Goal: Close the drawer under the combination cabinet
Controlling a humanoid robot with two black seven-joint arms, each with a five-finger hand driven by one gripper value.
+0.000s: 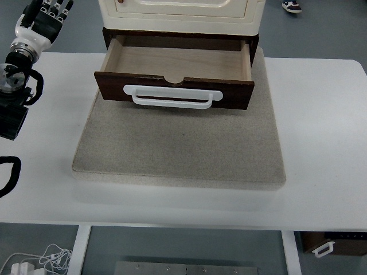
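Nearest, the stone slab (178,152) carries the cabinet (180,14); its rigid wooden drawer (175,89) stands open, best pushed beside the white handle (172,97). Left hand (43,20) hovers off the tabletop's far-left corner, fingers relaxed, empty.

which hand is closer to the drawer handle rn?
Left. The left hand is raised at the table's far left corner, left of the open drawer and its white handle. The right hand isn't in view.
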